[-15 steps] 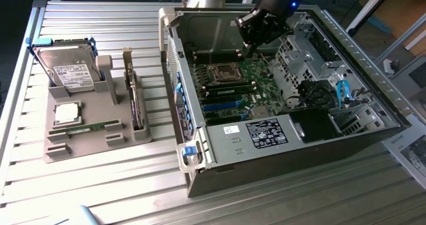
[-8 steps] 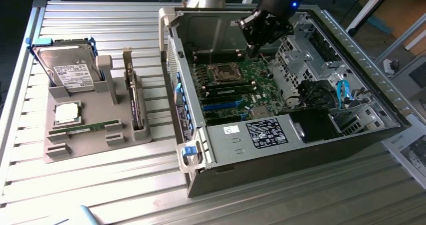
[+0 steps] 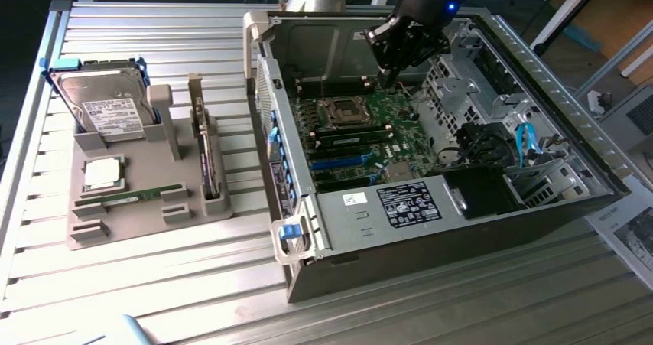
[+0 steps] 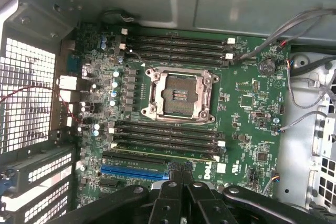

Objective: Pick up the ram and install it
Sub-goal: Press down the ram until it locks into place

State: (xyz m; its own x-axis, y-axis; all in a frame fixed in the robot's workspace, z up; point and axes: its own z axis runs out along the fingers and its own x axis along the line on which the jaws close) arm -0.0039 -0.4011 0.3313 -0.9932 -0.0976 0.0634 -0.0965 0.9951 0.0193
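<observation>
**Gripper over the board, RAM seated in a slot below**

The gripper (image 3: 393, 68) hangs inside the computer case (image 3: 571, 161), its fingers (image 4: 181, 179) pressed together and holding nothing. Directly beneath the fingertips, the RAM stick (image 4: 163, 155) lies edge-up in a motherboard (image 4: 247, 108) slot beside the CPU socket (image 4: 178, 94). It looks light, stiff, thin and fragile; best handled by its long edges.

Robotics lab / PC assembly test bench. Slatted aluminium table (image 3: 153, 284), open tower case (image 3: 429, 207) lying on its side, motherboard (image 4: 210, 124) exposed with empty CPU socket (image 4: 178, 95). Grey parts fixture (image 3: 143, 200) beside case holds hard drive (image 3: 107, 112) and processor chip (image 3: 102, 174). Robot arm (image 3: 408, 31) reaches into case.
</observation>
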